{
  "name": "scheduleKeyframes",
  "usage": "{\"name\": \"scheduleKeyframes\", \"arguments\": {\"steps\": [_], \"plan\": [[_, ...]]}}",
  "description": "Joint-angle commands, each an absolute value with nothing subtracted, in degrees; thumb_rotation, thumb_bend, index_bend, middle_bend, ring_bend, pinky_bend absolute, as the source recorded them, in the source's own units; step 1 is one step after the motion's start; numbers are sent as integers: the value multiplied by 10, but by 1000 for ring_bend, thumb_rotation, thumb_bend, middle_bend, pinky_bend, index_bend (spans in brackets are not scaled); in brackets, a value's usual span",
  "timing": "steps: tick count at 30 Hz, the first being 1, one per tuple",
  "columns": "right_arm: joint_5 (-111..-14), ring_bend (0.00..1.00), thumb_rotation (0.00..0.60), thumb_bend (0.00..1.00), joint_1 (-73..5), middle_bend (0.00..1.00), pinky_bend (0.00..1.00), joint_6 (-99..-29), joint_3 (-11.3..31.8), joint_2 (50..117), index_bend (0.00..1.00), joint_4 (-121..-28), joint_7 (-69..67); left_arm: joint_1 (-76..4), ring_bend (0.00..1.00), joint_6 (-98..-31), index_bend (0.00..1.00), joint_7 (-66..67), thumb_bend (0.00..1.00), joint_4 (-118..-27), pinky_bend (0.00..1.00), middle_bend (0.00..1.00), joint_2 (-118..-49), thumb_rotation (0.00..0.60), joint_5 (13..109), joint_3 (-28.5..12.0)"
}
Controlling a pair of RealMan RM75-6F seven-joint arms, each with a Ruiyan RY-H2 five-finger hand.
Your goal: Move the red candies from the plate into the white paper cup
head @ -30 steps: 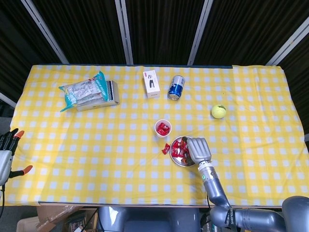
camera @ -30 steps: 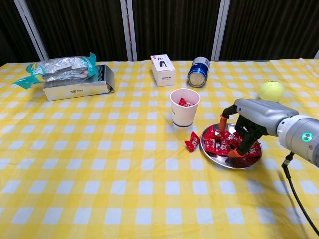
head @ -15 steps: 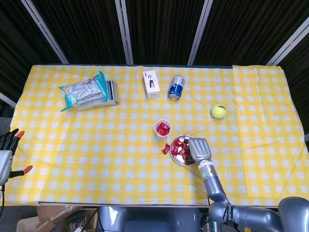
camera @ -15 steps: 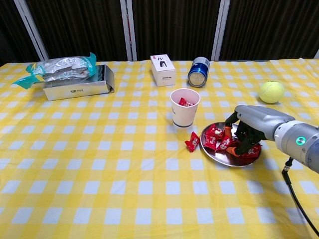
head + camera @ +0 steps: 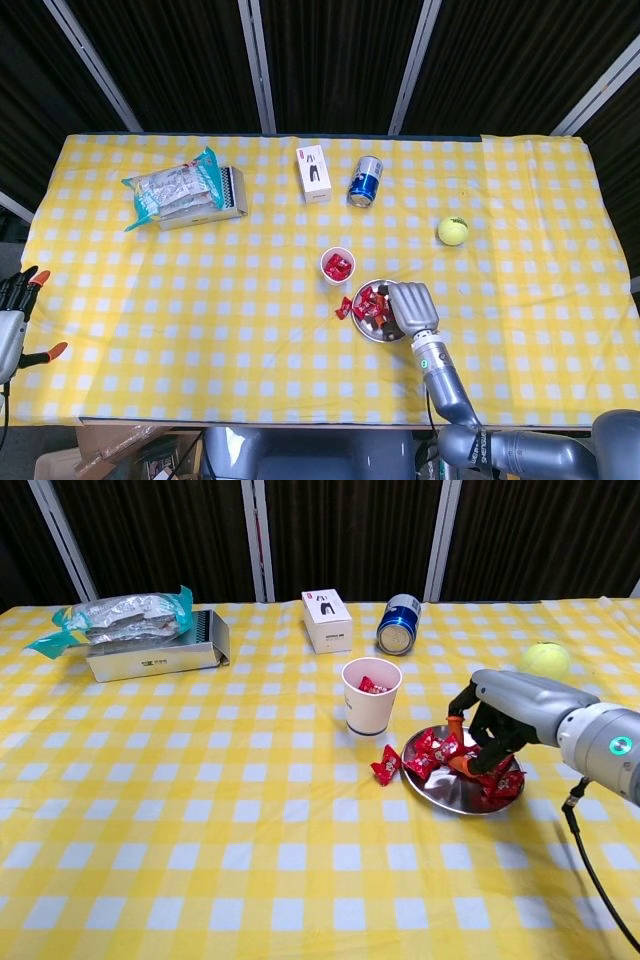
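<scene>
While my right hand works over the plate, the scene from largest to smallest:

Table: tabletop [image 5: 200, 330] under a yellow-and-white checked cloth; everything below rests on it.

Snack bag and box: a silvery bag with teal ends [image 5: 125, 615] lies on a long grey box [image 5: 150, 658] near the far-left corner.

My right hand: my right hand [image 5: 497, 723] hangs over the plate's right half, fingers curled down among the candies. A red candy sits at my fingertips, but I cannot tell whether I am pinching it or only touching it. From the head view the hand [image 5: 411, 308] covers the plate's right side.

My left hand: my left hand [image 5: 12, 315] is off the tabletop's left edge near the near corner, fingers apart, holding nothing.

Plate: the metal plate [image 5: 447, 789] sits right of centre toward the near edge, just beside the cup.

White box: a small white carton [image 5: 327, 620] stands near the middle of the far edge.

Can: a blue can [image 5: 399, 624] lies on its side just right of the carton.

Cup: the white paper cup [image 5: 371, 697] stands upright near the tabletop's centre, red candies already inside.

Ball: a yellow-green tennis ball [image 5: 545, 661] rests toward the right edge.

Red candies: most of the red candies [image 5: 432, 754] are piled on the plate.

Stray candy: one stray candy [image 5: 384, 767] lies on the cloth between cup and plate.
</scene>
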State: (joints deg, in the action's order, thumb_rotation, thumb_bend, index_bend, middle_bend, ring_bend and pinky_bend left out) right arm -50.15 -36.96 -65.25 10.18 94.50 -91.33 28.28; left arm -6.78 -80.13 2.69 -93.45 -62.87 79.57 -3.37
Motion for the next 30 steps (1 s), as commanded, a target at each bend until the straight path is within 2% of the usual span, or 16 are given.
{"name": "scheduleKeyframes", "arguments": {"steps": [1, 7, 15, 24, 30], "plan": [[-512, 851, 600, 557, -369, 865, 947, -670, 117, 918, 629, -951, 290, -68, 0, -801, 0, 27, 63, -935, 0, 0, -628, 600, 796, -34], [-504, 851, 600, 558, -378, 865, 947, -683, 160, 878, 629, -1008, 298, -68, 0, -802, 0, 28, 64, -935, 0, 0, -629, 600, 797, -33], [-477, 851, 600, 558, -415, 865, 947, -672, 198, 876, 629, -1007, 320, -70, 0, -796, 0, 33, 64, -937, 0, 0, -629, 600, 793, -34], [-431, 851, 600, 559, -463, 865, 947, -640, 215, 921, 629, -930, 330, -74, 0, -785, 0, 31, 64, -939, 0, 0, -626, 600, 785, -35], [-414, 851, 600, 559, -482, 865, 947, -619, 212, 952, 629, -874, 320, -74, 0, -783, 0, 26, 64, -939, 0, 0, -624, 600, 786, -34]]}}
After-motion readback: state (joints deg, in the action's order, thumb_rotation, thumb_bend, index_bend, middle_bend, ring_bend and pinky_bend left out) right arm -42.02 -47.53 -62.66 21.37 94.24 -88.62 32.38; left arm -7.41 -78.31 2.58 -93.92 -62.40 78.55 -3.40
